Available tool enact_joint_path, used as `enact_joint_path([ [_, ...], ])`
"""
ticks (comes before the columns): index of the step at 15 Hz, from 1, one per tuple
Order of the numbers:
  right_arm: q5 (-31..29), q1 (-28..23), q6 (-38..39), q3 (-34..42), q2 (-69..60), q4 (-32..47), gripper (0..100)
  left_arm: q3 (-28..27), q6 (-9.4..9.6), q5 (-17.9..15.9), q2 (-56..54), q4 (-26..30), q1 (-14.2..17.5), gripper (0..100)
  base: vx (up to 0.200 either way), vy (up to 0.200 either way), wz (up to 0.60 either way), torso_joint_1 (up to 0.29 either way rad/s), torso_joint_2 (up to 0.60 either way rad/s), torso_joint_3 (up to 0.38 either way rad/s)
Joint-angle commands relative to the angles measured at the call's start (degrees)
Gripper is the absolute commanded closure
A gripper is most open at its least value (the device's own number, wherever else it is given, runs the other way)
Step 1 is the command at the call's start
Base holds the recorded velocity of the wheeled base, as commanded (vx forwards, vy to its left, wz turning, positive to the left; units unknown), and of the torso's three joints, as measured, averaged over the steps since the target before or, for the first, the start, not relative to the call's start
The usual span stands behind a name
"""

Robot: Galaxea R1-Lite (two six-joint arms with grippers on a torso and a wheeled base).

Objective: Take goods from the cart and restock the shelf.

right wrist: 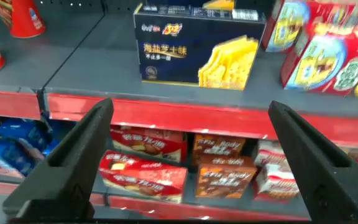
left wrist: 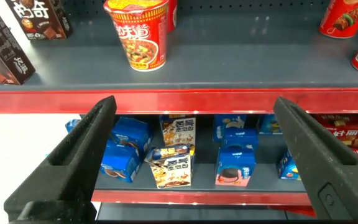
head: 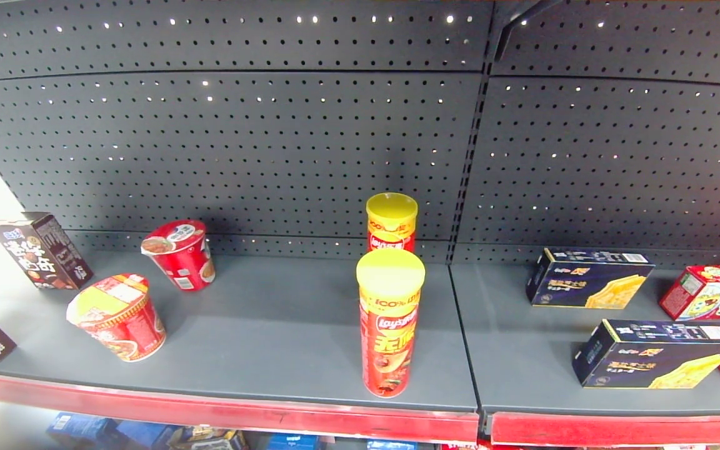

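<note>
Left hand [left wrist: 194,104] spread wide, empty, facing red front edge of shelf [left wrist: 229,78]; noodle cup [left wrist: 137,34] upright on shelf just beyond. Right hand [right wrist: 191,107] equally wide, empty, before dark blue cracker box [right wrist: 197,46]. Head view: front chip can [head: 391,328] centre frame, rear chip can [head: 391,222] behind it by back panel.

Before us on the shelf [head: 272,337], a chip can [head: 390,331] stands near the front edge, with a second can [head: 391,223] directly behind it against the back panel [head: 241,156]. To their left, we see a near noodle cup [head: 117,317] ahead and left of a far noodle cup [head: 180,254]. In the right-hand bay, a front cracker box [head: 654,354] sits before a rear cracker box [head: 588,278].
</note>
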Motion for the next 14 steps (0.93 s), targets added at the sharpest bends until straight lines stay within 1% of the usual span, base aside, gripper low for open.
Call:
enact_joint_path([
  [1, 0.0, 0.0, 0.1, 0.0, -0.1, 0.0, 0, 0.0, 0.02, 0.0, 0.0, 0.0, 0.0, 0, 0.0, 0.0, 0.0, 0.0, 0.0, 0.0],
  [14, 0.0, 0.0, 0.1, 0.1, -0.1, -0.3, 0, 0.0, 0.02, 0.0, 0.0, 0.0, 0.0, 0, 0.0, 0.0, 0.0, 0.0, 0.0, 0.0],
])
